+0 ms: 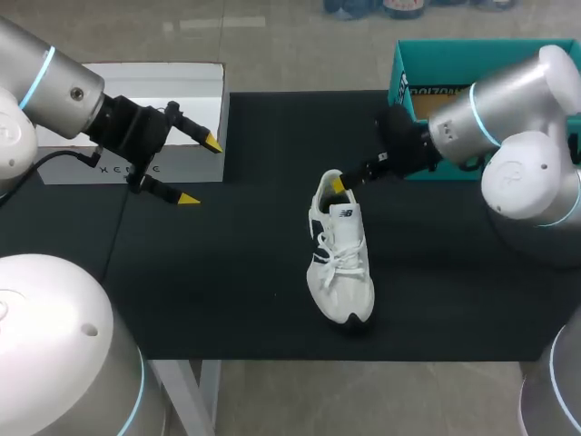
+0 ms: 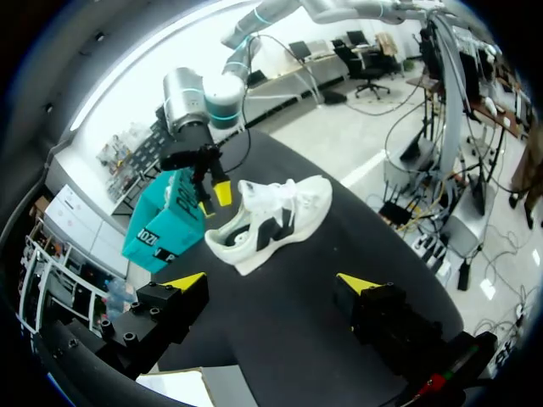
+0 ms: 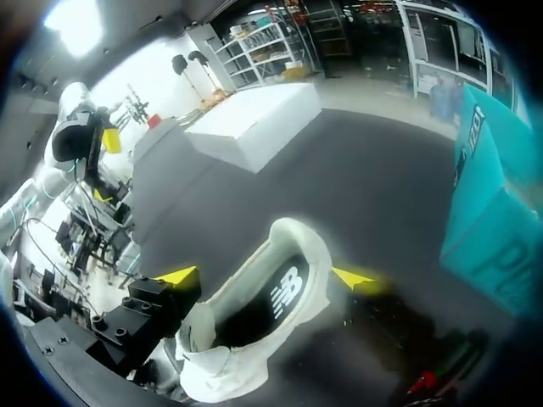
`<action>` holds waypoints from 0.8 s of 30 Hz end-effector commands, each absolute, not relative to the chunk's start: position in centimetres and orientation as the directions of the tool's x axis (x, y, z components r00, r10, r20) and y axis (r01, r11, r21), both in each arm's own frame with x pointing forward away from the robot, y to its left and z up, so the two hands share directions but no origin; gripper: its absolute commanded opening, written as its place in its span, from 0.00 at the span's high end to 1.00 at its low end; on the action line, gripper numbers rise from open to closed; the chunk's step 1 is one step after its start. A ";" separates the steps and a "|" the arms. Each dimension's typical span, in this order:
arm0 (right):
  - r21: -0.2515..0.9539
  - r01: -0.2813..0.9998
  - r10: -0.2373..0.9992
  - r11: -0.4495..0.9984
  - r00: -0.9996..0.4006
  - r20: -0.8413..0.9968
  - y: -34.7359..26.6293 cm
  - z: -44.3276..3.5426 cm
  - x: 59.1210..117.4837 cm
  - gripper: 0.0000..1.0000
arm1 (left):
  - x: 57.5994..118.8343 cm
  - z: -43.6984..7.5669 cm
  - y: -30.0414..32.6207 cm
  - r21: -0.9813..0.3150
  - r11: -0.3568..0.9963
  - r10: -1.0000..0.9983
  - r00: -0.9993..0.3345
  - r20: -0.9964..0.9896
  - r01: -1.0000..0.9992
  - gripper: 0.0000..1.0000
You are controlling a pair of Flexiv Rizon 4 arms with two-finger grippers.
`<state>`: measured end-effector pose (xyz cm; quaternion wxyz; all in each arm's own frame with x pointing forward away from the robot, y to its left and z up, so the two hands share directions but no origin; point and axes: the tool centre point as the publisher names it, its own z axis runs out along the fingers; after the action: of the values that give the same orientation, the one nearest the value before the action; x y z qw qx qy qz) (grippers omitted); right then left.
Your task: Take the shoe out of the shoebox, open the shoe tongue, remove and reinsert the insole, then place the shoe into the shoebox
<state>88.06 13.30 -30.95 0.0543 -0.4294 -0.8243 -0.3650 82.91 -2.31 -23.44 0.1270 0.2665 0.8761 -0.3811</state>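
Observation:
A white shoe [image 1: 340, 263] with dark side marks stands upright on the black mat [image 1: 227, 300], toe toward the table's front. My right gripper [image 1: 338, 184] is at the shoe's heel, open. In the right wrist view the heel of the shoe [image 3: 284, 254] sits between the spread fingers of the right gripper [image 3: 267, 277], and the dark insole [image 3: 271, 305] shows inside. The teal shoebox [image 1: 427, 77] stands at the back right, behind the right arm. My left gripper [image 1: 200, 171] hangs open and empty over the mat's left side, well apart from the shoe [image 2: 271, 220].
A white box lies at the back left, just behind the left gripper. The teal shoebox [image 3: 492, 220] is close beside the right gripper. Bare mat lies between the left gripper [image 2: 273, 281] and the shoe.

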 end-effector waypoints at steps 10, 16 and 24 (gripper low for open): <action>0.332 0.830 0.858 0.449 -0.504 0.099 15.8 -29.0 86.1 0.00 | 82.9 -23.4 -2.3 -0.598 0.570 0.372 -0.825 -0.424 0.564 0.00; 0.299 0.853 0.875 0.427 -0.474 0.103 15.1 -29.4 85.2 0.14 | 82.9 -23.4 -2.3 -0.598 0.570 0.372 -0.825 -0.424 0.564 0.00; 0.269 0.883 0.900 0.385 -0.424 0.102 14.9 -30.1 84.8 1.00 | 82.9 -23.4 -2.3 -0.598 0.570 0.372 -0.825 -0.424 0.564 0.00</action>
<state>84.99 14.59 -29.99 -0.0125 -0.5291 -0.8340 -0.1560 82.91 -2.31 -23.44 0.1270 0.2665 0.8761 -0.3811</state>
